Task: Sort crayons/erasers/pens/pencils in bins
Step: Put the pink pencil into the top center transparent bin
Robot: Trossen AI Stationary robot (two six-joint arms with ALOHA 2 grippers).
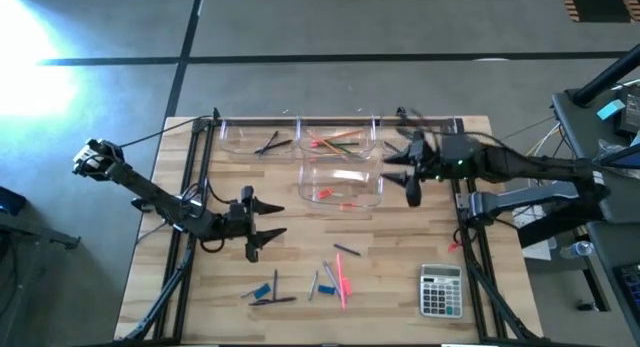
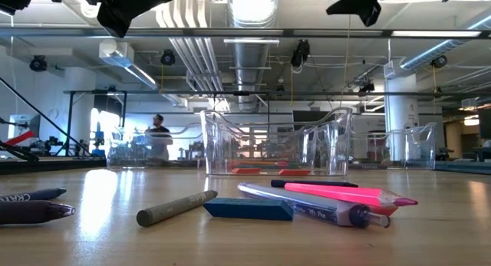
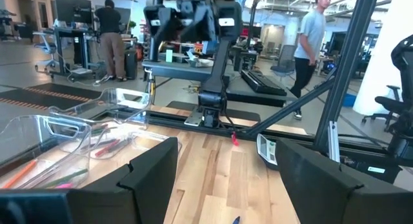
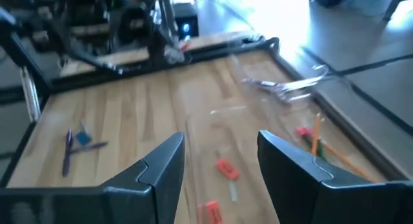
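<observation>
High view: wooden table; clear bins grouped at the far middle; the far left bin holds dark pens, the one beside it orange pencils; the nearer bin holds red erasers; loose sticks near the front edge, among them a pink pencil, a blue eraser, a dark crayon; grey calculator at front right. Left gripper above bare wood at left centre, fingers spread, nothing held. Right gripper at the right edge of the bins, fingers apart, nothing seen between them.

Low view: blue eraser flat on the wood; grey crayon just left of it; pink pencil lying on a pale purple pen; one bin behind, red erasers on its floor; a person stands far back in the room.

Left wrist view: own fingers wide, empty; bins to one side; two people beyond the table.

Right wrist view: fingers parted over the eraser bin; orange-red erasers lie on its floor below; nothing gripped; pens on the wood farther off.
</observation>
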